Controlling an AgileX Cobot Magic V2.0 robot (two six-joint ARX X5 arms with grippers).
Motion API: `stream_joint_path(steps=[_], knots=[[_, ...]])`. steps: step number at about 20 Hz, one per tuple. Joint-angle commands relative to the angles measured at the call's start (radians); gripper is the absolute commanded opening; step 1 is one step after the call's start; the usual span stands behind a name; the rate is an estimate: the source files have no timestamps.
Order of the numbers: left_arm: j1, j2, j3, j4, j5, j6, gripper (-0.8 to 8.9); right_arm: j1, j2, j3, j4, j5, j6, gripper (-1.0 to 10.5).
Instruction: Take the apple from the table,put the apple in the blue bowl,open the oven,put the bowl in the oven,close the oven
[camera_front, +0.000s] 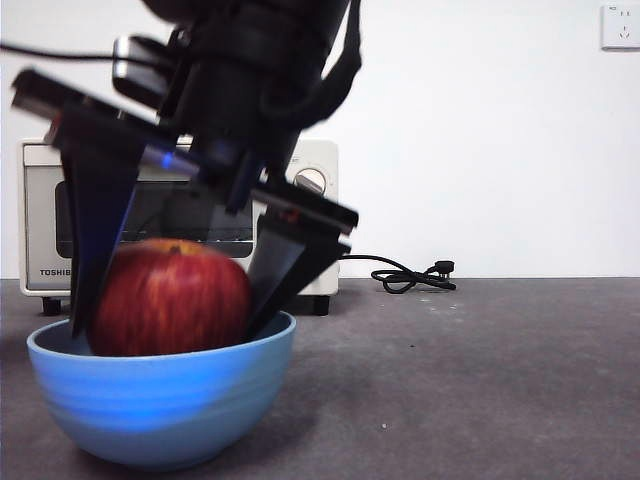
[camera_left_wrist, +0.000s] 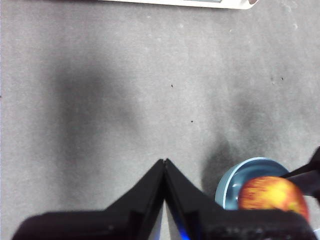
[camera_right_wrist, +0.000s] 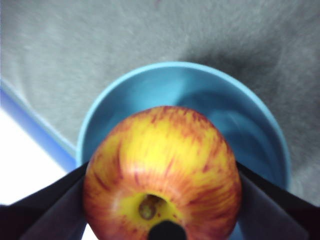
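Note:
The red apple sits low inside the blue bowl near the table's front left. My right gripper comes down from above, its two black jaws pressed against the apple's left and right sides and reaching into the bowl. The left gripper hovers shut and empty over bare table, with the bowl and apple off to one side. Behind the bowl stands the cream-white oven, its door closed and largely hidden by the arm.
A black cord with its plug lies on the table to the right of the oven, by the white wall. A wall socket is at the upper right. Dark grey table stretches right of the bowl.

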Motion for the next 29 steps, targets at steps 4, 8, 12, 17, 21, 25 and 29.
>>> stream_joint_path(steps=[4,8,12,17,21,25,29], knots=[[-0.002,0.004,0.001,0.005,-0.003,0.014,-0.04,0.006,0.047,0.001,0.025,0.072,0.009,0.0],[-0.002,0.008,0.001,0.008,-0.003,0.02,-0.04,0.007,0.052,0.001,0.054,0.075,0.01,0.0],[-0.002,0.009,0.001,0.008,-0.003,0.021,-0.04,0.007,0.052,0.001,0.056,0.082,0.022,2.3],[-0.002,0.009,0.001,0.008,-0.003,0.039,-0.04,0.007,0.052,0.001,0.058,0.099,0.04,4.5],[-0.002,0.009,0.001,0.008,-0.003,0.039,-0.04,0.007,0.052,0.001,0.058,0.098,0.047,4.5],[-0.002,0.009,0.001,0.008,-0.003,0.039,-0.04,0.014,0.052,0.001,0.058,0.097,0.048,4.5],[-0.002,0.009,0.001,0.007,-0.003,0.046,-0.04,0.026,0.051,0.011,0.056,0.085,0.065,4.4]])
